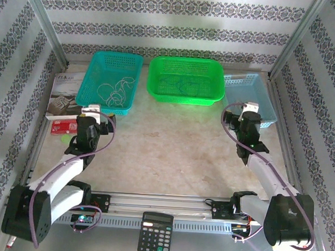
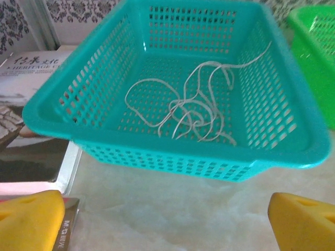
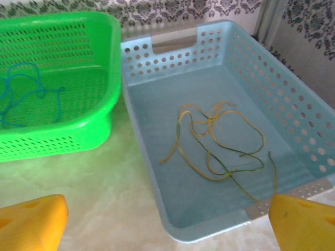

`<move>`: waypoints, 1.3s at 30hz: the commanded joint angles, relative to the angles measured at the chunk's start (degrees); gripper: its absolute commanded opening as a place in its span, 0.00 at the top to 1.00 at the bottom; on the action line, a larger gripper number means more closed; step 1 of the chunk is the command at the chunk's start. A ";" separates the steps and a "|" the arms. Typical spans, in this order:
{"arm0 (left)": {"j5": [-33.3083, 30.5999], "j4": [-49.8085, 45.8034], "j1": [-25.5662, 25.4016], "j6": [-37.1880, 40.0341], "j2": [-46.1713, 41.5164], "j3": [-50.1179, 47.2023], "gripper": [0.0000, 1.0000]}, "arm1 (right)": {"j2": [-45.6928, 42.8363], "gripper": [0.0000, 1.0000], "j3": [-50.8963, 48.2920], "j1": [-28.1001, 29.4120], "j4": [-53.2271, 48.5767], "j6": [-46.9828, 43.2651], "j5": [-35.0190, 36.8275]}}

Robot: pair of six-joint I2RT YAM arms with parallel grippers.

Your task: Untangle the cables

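Left gripper point(image 2: 167, 225) spread wide; ahead, whitish cable point(image 2: 193, 110) in teal basket point(image 2: 157, 159). Right gripper point(image 3: 167, 222) spread too; ahead, yellow cable point(image 3: 220, 141) in pale blue basket point(image 3: 293, 104), bluish cable point(image 3: 21, 97) far left in green basket point(image 3: 78, 130)

- Table point(image 1: 171, 154) — the pale marbled top in front of you.
- Along its far edge, left to right: teal basket point(image 1: 118, 55), green basket point(image 1: 184, 98), pale blue basket point(image 1: 239, 80).
- At your left — a book point(image 1: 63, 92), with a red box point(image 1: 61, 126) just beside it.

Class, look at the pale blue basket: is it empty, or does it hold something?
Not empty. The pale blue basket holds a yellow cable, lying in loose loops on its floor.
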 commanded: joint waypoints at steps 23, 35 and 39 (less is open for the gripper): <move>8.29 37.29 7.22 4.24 33.63 0.90 0.00 | 26.29 0.02 -12.62 -3.32 50.35 -7.27 -11.83; 9.38 32.31 7.33 4.29 33.54 3.36 0.00 | 25.23 0.02 -9.60 -2.70 44.14 -6.73 -7.44; 9.46 32.16 7.42 4.16 33.59 3.41 0.00 | 25.23 0.02 -9.87 -1.81 44.54 -7.41 -6.45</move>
